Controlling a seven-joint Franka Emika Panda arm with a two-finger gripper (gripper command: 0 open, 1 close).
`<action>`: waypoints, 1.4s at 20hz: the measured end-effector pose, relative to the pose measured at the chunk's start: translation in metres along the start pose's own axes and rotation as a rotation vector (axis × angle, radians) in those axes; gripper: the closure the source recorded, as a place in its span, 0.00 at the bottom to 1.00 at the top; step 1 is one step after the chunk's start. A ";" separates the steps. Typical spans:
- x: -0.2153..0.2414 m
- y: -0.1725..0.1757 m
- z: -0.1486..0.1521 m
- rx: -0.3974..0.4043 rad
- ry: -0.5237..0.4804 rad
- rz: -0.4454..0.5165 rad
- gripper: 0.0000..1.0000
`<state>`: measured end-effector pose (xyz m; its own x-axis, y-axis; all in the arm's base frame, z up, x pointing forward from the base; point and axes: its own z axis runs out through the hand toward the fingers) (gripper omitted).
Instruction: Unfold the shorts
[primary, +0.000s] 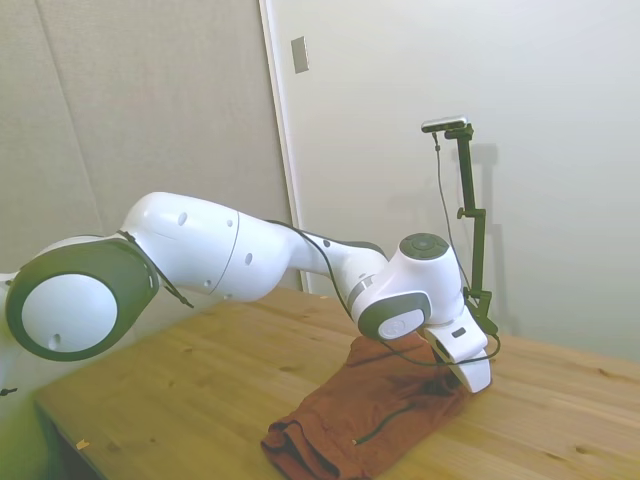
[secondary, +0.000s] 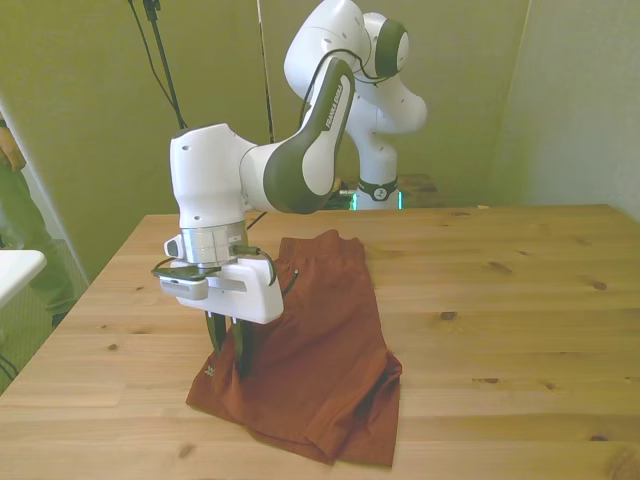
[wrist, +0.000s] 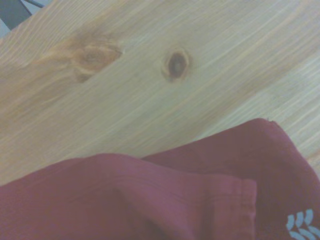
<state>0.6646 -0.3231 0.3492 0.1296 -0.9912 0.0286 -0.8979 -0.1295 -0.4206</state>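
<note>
The rust-brown shorts (secondary: 330, 340) lie folded and rumpled on the wooden table (secondary: 500, 300), left of its middle in the front view. A thin dark zipper line runs across them in the side view, where the shorts (primary: 370, 415) lie under the arm's wrist. My gripper (secondary: 229, 358) points down at a slant at the edge of the shorts on the front view's left. Its dark fingers (secondary: 244, 352) stand apart, open, with their tips down at the fabric. Up close, the wrist view shows a folded hem of the shorts (wrist: 200, 200) with a small pale logo (wrist: 300, 226) on bare wood.
At the front view's left edge stands a person (secondary: 20, 230) beside a white surface (secondary: 15, 270). Bare wood spreads to the front view's right of the shorts. The table's near edge is out of sight below the front view.
</note>
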 end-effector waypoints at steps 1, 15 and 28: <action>0.000 0.000 0.000 0.002 -0.002 0.000 1.00; -0.055 -0.026 -0.083 0.110 -0.031 -0.137 1.00; -0.272 -0.094 -0.126 0.129 -0.001 -0.392 1.00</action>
<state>0.6610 -0.0450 0.4955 0.4517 -0.8676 0.2080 -0.7203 -0.4922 -0.4888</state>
